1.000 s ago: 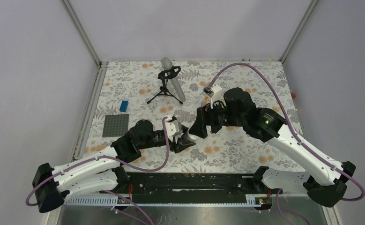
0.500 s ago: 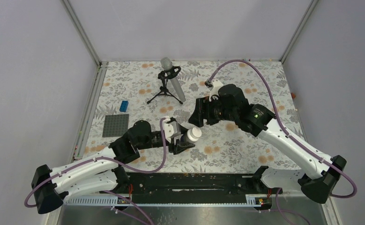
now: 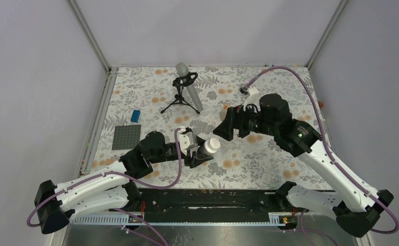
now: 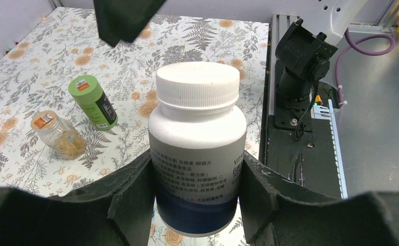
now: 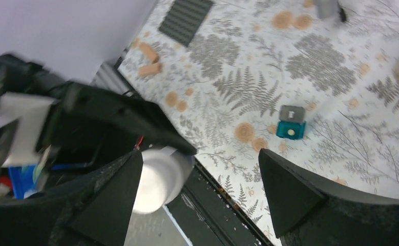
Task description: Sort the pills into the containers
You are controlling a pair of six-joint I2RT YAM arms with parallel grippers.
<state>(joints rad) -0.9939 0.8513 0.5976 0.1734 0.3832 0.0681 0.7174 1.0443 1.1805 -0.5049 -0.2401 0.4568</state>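
Currently: left gripper (image 3: 202, 155) clamped on the white bottle (image 4: 197, 148); right gripper (image 5: 200, 179) jaws wide apart, holding nothing.
You see the bottle near the middle of the floral table (image 3: 146, 97), its base hidden by the left fingers (image 4: 130, 200). You cannot read its label. The right wrist view is blurred and shows the cap (image 5: 156, 179) only partly.

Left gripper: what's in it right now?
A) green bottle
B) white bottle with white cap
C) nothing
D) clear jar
B: in the left wrist view the white bottle sits clamped in the left gripper, while the green bottle and clear jar sit apart on the table.
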